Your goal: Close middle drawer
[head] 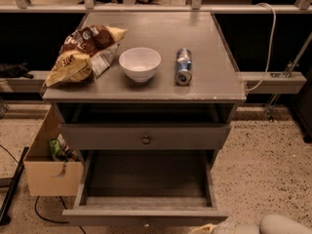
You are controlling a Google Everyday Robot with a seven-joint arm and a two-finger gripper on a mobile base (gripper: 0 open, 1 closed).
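Camera view: tool (pixel 208 228), openness unclear, by open middle drawer's (pixel 146 215) right front corner; cardboard box (pixel 48 175) leftward.

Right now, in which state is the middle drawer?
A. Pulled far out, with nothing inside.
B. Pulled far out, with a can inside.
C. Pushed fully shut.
A: the middle drawer stands pulled far out with a bare floor; the can lies on the cabinet top, and the gripper is at the bottom edge of the view, near the drawer's front right corner.
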